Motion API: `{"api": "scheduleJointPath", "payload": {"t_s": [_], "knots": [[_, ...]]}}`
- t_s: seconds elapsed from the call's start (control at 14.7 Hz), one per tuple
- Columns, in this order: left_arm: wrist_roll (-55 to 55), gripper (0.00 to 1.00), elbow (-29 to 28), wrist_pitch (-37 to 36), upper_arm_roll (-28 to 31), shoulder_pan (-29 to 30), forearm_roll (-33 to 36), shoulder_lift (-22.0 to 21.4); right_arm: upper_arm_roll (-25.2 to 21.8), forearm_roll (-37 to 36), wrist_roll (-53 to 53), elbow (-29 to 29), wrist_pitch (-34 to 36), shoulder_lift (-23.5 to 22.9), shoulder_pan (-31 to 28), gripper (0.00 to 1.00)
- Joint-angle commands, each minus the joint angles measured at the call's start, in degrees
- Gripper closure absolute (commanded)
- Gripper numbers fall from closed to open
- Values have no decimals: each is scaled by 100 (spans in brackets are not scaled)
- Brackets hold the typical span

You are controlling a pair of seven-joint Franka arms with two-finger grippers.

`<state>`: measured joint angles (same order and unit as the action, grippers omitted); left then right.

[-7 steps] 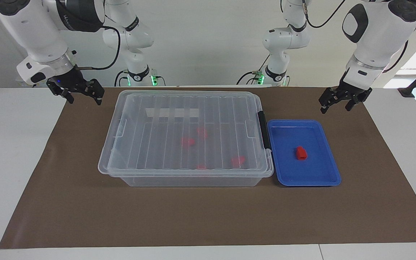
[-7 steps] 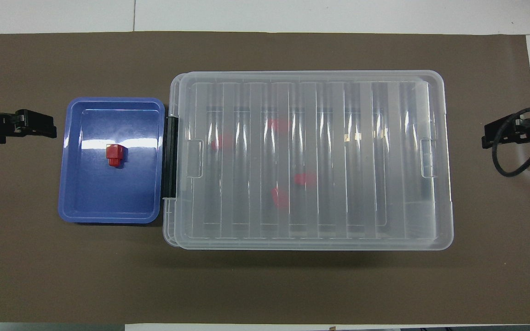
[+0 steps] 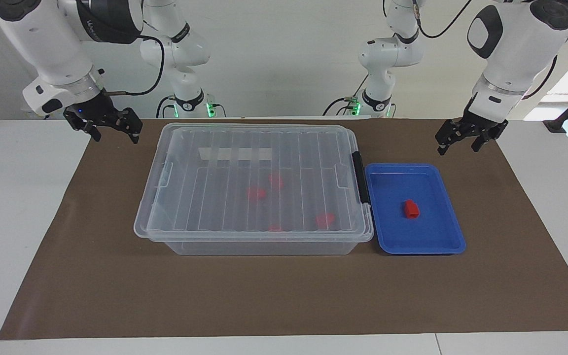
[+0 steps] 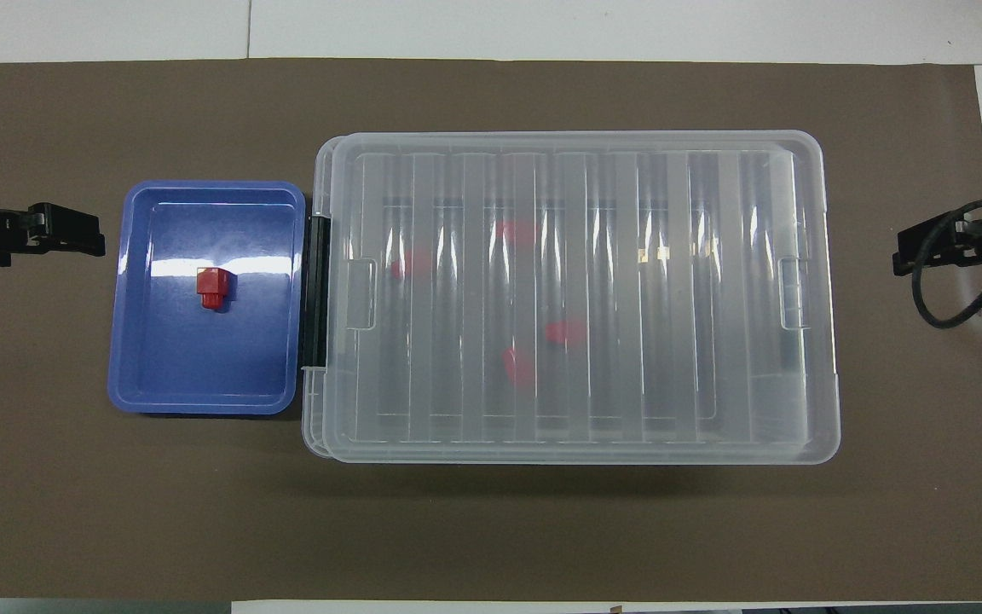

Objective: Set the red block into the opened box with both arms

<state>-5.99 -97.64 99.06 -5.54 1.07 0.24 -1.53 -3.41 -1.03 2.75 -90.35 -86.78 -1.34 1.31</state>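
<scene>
Left gripper: fingers spread, empty, above mat.
Right gripper: fingers spread, empty.
Box: lid on; red blocks inside blurred.

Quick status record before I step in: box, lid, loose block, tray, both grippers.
box: clear bin on the brown mat
lid: on, black latch at the tray end
red block: lying in the blue tray, untouched
inside box: several red blocks seen through the lid
left gripper: open, holding nothing, above the mat near the tray
right gripper: open, holding nothing, above the mat's edge beside the box
</scene>
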Motion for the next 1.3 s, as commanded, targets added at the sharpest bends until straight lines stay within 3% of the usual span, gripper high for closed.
{"api": "scheduleJointPath", "payload": {"t_s": [0.0,0.27,0.68,0.82,1.23], "knots": [[11,0,-18,-80,-26,51,82,-49,7,85,-98,-131,30,116,-52,0],[11,0,-18,-80,-26,51,82,-49,51,147,-162,-948,-988,372,79,0],[11,0,-18,-80,-26,51,82,-49,78,138,603,-1265,-1797,-58,449,0],[11,0,-18,-80,-26,51,82,-49,69,138,587,-1668,-2078,-24,467,0],[11,0,-18,-80,-26,51,82,-49,69,138,359,-2092,-2193,108,405,0]]}}
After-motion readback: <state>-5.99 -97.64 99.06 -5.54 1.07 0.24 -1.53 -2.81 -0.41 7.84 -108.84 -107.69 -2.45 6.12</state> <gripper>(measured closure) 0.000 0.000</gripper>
